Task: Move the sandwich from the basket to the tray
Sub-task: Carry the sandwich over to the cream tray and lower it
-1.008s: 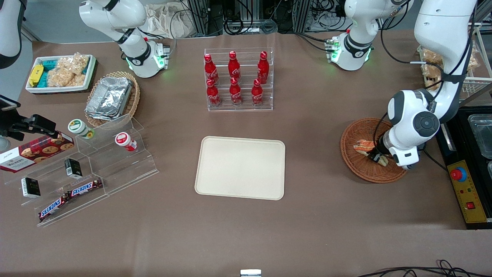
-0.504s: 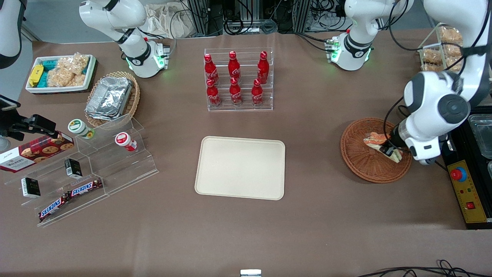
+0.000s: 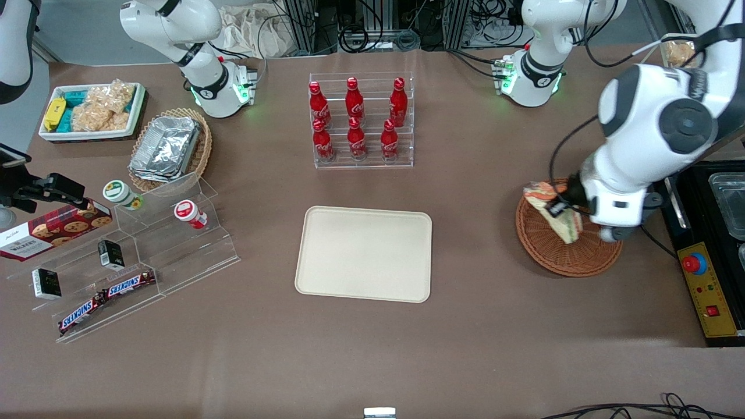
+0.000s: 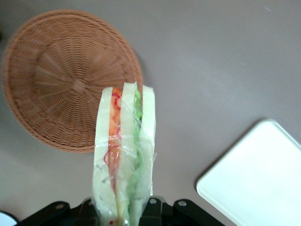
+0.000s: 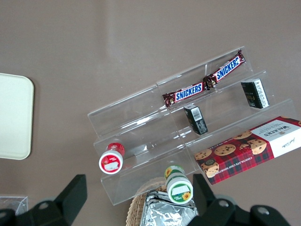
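A wrapped sandwich (image 3: 556, 212) of white bread with orange, red and green filling hangs above the reddish-brown wicker basket (image 3: 541, 247), held by my gripper (image 3: 566, 205), which is shut on it. The wrist view shows the sandwich (image 4: 123, 155) standing on edge between the jaws, lifted clear of the basket (image 4: 56, 84), which has nothing in it. The cream tray (image 3: 365, 254) lies flat in the table's middle, toward the parked arm's end from the basket, and its corner (image 4: 258, 179) shows in the wrist view.
An acrylic rack of red cola bottles (image 3: 356, 119) stands farther from the camera than the tray. Toward the parked arm's end are a stepped acrylic stand (image 3: 139, 256) with snacks, a tan basket of foil containers (image 3: 169, 148) and a white bin (image 3: 90, 110). A control box (image 3: 707, 291) lies beside the basket.
My gripper has risen out of the basket with the sandwich and shifted slightly toward the tray. The sandwich has left the basket floor and now hangs in the air.
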